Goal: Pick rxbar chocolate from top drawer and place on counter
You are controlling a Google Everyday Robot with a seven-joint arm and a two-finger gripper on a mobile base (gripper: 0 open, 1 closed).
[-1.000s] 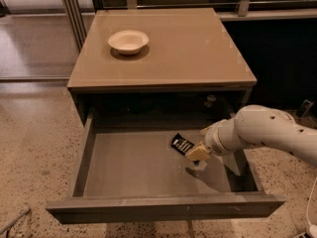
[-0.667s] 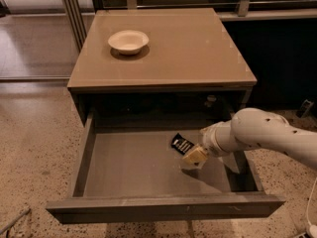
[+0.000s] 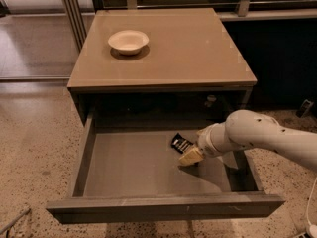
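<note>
The rxbar chocolate, a small black wrapper with white lettering, lies on the flat grey bottom of the open top drawer, right of the middle and towards the back. My gripper reaches into the drawer from the right on its white arm. Its tan tip sits low over the drawer bottom, just in front of and right of the bar, at the bar's near end. I cannot tell whether it touches the bar. The tan counter lies above the drawer.
A white bowl stands on the counter's back left. The drawer's front panel and low side walls enclose the gripper. Speckled floor lies on both sides, with metal posts at the back left and a cable at the right.
The gripper has shifted slightly left and down towards the bar. The bar has not moved.
</note>
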